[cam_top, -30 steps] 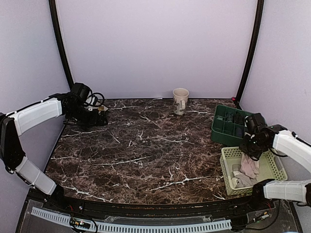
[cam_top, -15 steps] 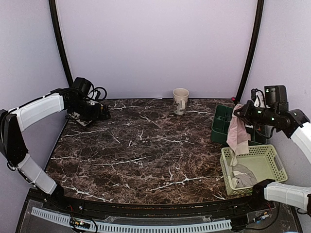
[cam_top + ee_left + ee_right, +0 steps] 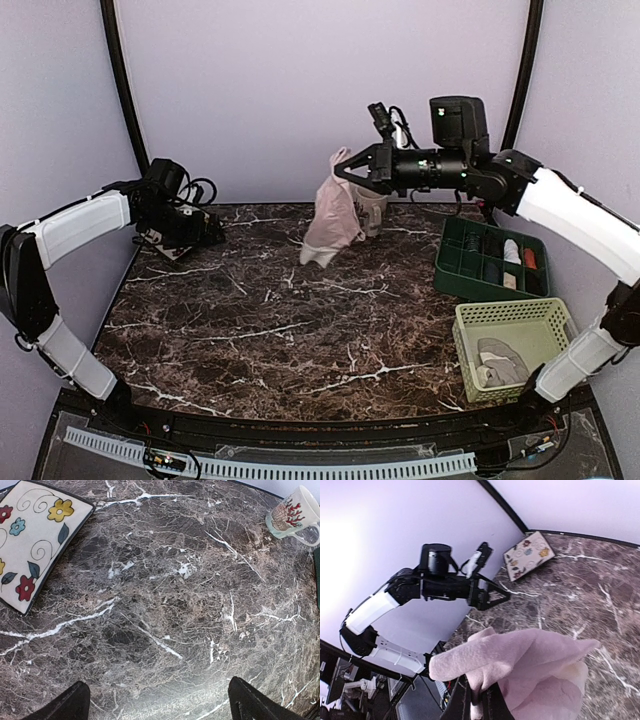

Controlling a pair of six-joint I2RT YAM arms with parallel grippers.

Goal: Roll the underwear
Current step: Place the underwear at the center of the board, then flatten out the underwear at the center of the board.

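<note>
One pink underwear (image 3: 331, 215) hangs with its long axis vertical, bottom pointing at the table (image 3: 250, 320), from your right gripper (image 3: 342, 167), which is clamped on its top; your left gripper (image 3: 160, 702) gapes wide.

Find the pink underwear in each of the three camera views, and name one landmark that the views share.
Top external: the pink underwear hangs from the right gripper above the back middle of the table, overlapping the mug.
Left wrist: not in it.
Right wrist: lower middle, pinched between the fingers.
Shared landmark: the dark marble table, seen in all three.
</note>
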